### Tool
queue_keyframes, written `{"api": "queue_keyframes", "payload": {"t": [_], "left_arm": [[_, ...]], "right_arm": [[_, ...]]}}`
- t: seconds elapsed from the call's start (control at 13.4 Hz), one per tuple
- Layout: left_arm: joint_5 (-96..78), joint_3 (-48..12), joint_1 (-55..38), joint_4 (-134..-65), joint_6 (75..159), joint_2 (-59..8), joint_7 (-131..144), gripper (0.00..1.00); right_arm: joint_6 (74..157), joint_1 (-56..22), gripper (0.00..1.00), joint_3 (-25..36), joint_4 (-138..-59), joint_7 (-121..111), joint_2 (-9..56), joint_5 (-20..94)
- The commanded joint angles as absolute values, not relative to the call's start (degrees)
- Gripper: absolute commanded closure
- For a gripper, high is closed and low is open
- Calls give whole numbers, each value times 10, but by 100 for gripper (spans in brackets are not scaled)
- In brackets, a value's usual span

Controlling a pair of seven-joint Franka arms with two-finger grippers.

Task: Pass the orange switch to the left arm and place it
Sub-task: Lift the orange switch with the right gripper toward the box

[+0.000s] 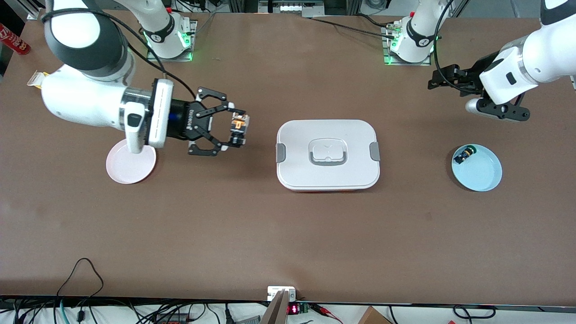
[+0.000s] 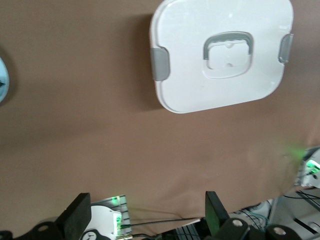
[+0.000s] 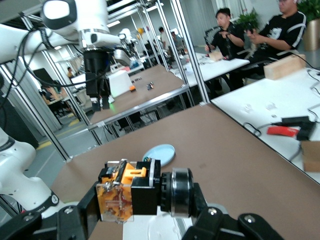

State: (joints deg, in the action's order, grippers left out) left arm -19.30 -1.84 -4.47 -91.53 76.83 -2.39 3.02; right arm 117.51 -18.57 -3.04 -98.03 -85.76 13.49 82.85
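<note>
Right gripper (image 1: 239, 131) was clamped on the orange switch (image 1: 239, 127), held in the air over bare worktop (image 1: 288, 234) between the pink plate (image 1: 130, 167) and the box (image 1: 327, 154). In the right wrist view the switch (image 3: 142, 192) sat crosswise between the fingers. Left gripper (image 1: 434, 81) hung with its fingers (image 2: 214, 212) spread apart and nothing between them, over the worktop toward the left arm's end, moving. Blue plate (image 1: 481, 173) lay near there, a small black switch (image 1: 463, 155) on it. Box lay flat mid-worktop, lid on.
</note>
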Motion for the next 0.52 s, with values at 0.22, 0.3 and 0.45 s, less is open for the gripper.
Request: {"api": "queue_keyframes", "payload": {"t": [0.22, 0.3, 0.45], "left_arm": [[-371, -17, -14, -906, 716, -77, 33, 0], [-392, -17, -12, -906, 711, -83, 33, 0], [-397, -22, -14, -906, 710, -96, 25, 0]], "right_arm": [[1179, -241, 71, -26, -983, -959, 154, 900], [1181, -256, 71, -26, -983, -972, 156, 941], [1194, -277, 71, -25, -983, -975, 164, 991]]}}
